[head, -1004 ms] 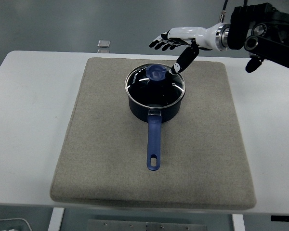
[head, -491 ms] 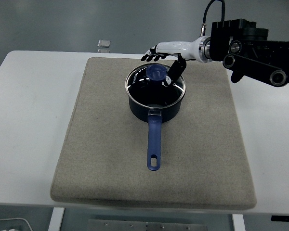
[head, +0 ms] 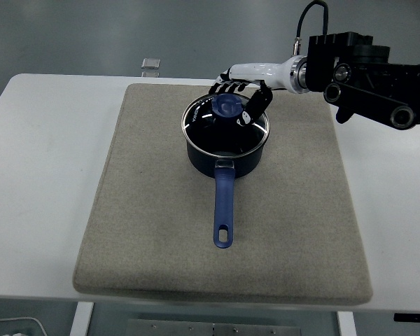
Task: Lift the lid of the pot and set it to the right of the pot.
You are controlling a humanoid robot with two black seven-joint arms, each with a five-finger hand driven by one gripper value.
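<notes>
Right hand (head: 239, 89) has dropped and drawn in over the lid since a second ago, thumb now just beside the blue knob (head: 227, 106).

Nearest, at 6 o'clock, the blue pot handle (head: 223, 210) points toward the table's near edge. Beyond it the pot (head: 225, 155) sits on the grey mat (head: 140, 231), its glass lid (head: 224, 126) on the rim, unlifted. At 4 o'clock of the knob the thumb reaches down; the fingers arc past the far rim at 12 o'clock. The hand is spread narrow and holds nothing; closing on the knob seems the next step. The mat at 3 o'clock of the pot is bare for the placement. At the far edge lies a small clear object (head: 152, 64).
</notes>
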